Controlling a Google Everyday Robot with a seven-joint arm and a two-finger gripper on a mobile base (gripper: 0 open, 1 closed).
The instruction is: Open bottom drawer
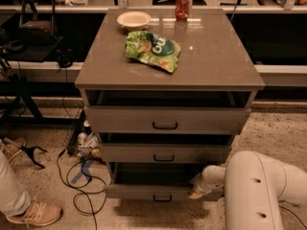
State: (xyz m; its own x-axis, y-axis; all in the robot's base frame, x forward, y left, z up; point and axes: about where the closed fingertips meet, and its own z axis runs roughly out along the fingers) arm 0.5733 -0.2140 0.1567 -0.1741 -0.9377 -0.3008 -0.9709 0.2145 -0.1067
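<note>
The bottom drawer [144,192] is the lowest grey front of the cabinet, with a small black loop handle [162,198] at its centre. It stands pulled out a little, with a dark gap above its front. My gripper [196,191] is at the right end of this drawer's front, at the end of my white arm [254,190], which comes in from the lower right. The gripper's contact with the drawer is hidden.
The mid drawer [163,153] and top drawer [165,120] also stand slightly out. On the cabinet top lie a green chip bag [152,49], a bowl [134,19] and a red can [183,4]. Cables [76,176] and a person's shoe [33,213] are on the floor at left.
</note>
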